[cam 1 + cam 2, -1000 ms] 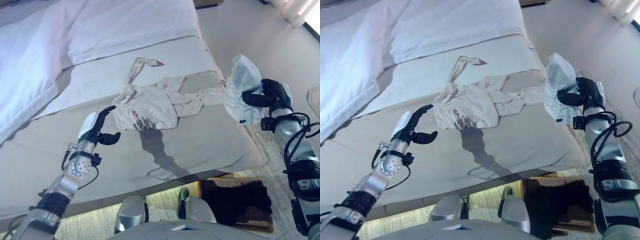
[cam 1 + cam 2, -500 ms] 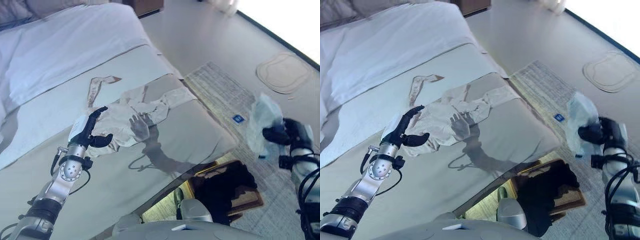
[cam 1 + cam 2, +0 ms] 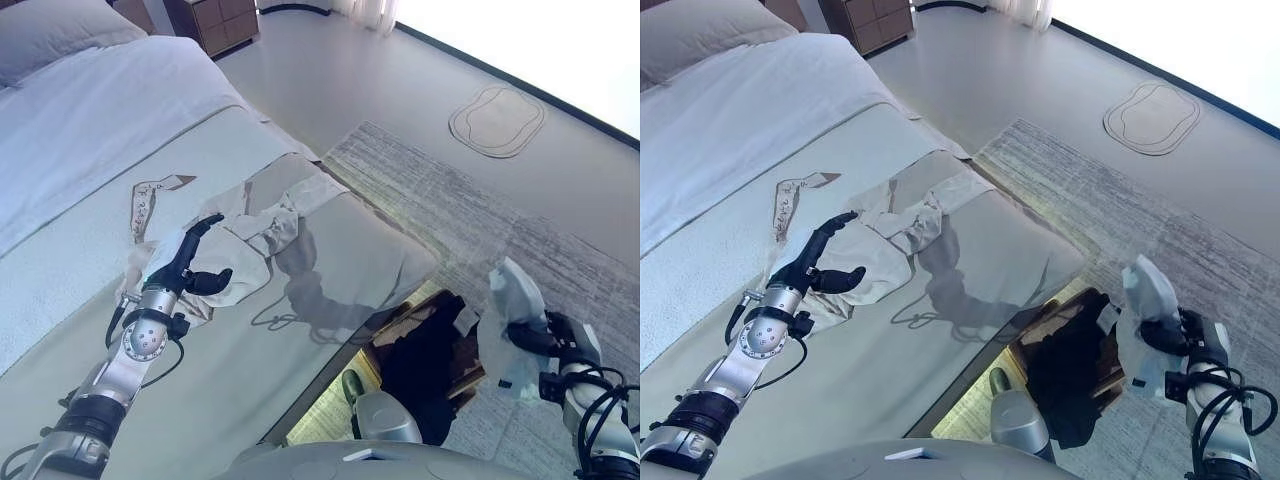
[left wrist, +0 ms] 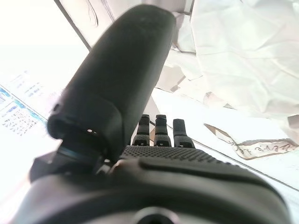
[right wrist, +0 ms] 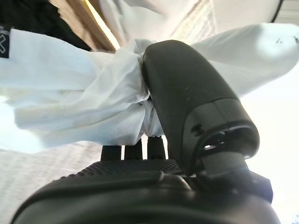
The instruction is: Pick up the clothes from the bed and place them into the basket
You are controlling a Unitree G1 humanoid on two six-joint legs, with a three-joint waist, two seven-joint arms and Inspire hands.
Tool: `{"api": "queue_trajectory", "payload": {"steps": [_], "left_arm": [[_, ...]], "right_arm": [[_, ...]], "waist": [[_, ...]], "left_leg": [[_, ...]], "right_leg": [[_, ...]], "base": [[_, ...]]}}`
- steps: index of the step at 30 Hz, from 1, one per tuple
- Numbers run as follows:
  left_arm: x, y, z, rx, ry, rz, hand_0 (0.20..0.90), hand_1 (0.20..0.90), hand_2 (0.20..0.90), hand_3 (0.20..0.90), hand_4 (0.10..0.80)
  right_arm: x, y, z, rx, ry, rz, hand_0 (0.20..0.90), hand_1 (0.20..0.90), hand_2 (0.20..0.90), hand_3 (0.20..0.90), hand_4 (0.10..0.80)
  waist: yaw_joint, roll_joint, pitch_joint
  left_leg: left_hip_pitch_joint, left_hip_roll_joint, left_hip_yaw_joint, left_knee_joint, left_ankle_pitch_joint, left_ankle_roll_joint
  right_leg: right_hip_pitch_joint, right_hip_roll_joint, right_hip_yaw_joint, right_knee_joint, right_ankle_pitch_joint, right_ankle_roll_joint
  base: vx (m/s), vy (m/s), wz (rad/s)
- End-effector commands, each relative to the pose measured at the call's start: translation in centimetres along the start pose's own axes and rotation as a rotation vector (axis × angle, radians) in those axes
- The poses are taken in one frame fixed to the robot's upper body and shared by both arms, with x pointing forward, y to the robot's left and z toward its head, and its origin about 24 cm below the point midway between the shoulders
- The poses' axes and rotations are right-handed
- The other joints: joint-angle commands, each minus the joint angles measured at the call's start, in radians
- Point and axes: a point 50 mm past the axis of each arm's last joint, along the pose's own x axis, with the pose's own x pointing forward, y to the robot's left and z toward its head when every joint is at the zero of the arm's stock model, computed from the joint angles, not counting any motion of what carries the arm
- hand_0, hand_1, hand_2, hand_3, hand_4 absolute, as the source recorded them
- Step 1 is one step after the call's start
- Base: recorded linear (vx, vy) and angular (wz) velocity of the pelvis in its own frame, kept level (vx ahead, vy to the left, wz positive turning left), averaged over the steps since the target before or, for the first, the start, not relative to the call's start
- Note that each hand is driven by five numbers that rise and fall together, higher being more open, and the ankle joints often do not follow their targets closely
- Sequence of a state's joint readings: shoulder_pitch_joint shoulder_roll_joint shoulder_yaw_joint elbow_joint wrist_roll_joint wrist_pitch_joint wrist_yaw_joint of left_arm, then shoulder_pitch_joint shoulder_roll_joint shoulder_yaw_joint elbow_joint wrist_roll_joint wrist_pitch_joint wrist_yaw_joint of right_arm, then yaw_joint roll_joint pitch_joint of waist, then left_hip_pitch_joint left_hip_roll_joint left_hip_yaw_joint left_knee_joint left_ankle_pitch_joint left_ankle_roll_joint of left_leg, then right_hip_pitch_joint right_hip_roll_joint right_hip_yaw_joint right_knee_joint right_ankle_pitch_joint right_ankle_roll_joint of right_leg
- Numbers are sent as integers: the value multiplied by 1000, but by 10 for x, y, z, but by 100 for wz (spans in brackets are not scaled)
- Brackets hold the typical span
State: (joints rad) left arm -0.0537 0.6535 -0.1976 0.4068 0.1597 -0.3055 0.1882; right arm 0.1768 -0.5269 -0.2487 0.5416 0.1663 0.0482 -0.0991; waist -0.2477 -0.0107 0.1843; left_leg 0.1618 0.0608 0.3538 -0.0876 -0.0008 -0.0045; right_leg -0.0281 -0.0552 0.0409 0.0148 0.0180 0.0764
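Observation:
Cream clothes (image 3: 262, 222) lie crumpled on the grey bed cover (image 3: 340, 270) near the bed's right edge, with a patterned strip (image 3: 148, 196) beside them. My left hand (image 3: 183, 266) is open, its fingers straight, just above the near end of these clothes; they also show past the hand in the left wrist view (image 4: 243, 51). My right hand (image 3: 550, 338) is shut on a white garment (image 3: 506, 322), held in the air beside the right edge of the basket (image 3: 464, 360). In the right wrist view the thumb (image 5: 187, 93) pinches this cloth (image 5: 79, 93). Dark clothes (image 3: 420, 362) lie in the basket.
The brown basket stands on the floor at the foot of the bed. A grey woven rug (image 3: 470, 205) lies to the right, with a round flat mat (image 3: 497, 118) farther off. A wooden nightstand (image 3: 212, 20) and a pillow (image 3: 50, 30) are at the far end.
The camera has swung to the right. My right hand has carried the white garment from the bed's edge down to beside the basket. My left hand stays open over the cream clothes.

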Motion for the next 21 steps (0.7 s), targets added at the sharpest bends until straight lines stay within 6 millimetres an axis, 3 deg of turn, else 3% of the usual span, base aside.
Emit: {"api": "queue_trajectory", "payload": {"steps": [1, 11, 13, 14, 21], "left_arm": [[24, 27, 41, 14, -198, 106, 900, 900, 900, 900, 800], [31, 22, 49, 10, -219, 64, 900, 900, 900, 900, 800], [32, 22, 50, 7, -221, 59, 900, 900, 900, 900, 800], [33, 22, 50, 6, -221, 54, 900, 900, 900, 900, 800], [34, 23, 51, 2, -218, 46, 900, 900, 900, 900, 800]], "right_arm": [[11, -15, 37, 17, -164, -51, 300, 300, 300, 200, 100], [20, -4, 4, 24, 6, -29, 300, 300, 300, 200, 100], [21, -4, -1, 23, 41, -30, 505, 505, 505, 439, 339], [22, -4, -5, 17, 65, -28, 900, 900, 900, 900, 800], [23, -3, -12, 9, 104, -38, 900, 900, 900, 900, 800]], "waist": [[8, -12, -61], [34, 2, -71], [40, 3, -73], [44, 5, -73], [54, 11, -76]], "left_leg": [[-43, 6, -31, 138, -131, 2], [-34, 4, -36, 123, -126, -1], [-33, 5, -37, 123, -127, -1], [-31, 5, -39, 123, -126, -1], [-24, 4, -42, 116, -125, -2]], "right_leg": [[-43, -16, -20, 40, 15, 65], [-33, -21, -37, 25, 20, 65], [-33, -22, -38, 25, 20, 65], [-31, -22, -40, 24, 20, 65], [-24, -24, -45, 21, 20, 64]], "base": [[0, 0, 0], [-1, -2, 3], [-8, -2, 7], [-10, -1, 4], [-2, 4, 3]]}}
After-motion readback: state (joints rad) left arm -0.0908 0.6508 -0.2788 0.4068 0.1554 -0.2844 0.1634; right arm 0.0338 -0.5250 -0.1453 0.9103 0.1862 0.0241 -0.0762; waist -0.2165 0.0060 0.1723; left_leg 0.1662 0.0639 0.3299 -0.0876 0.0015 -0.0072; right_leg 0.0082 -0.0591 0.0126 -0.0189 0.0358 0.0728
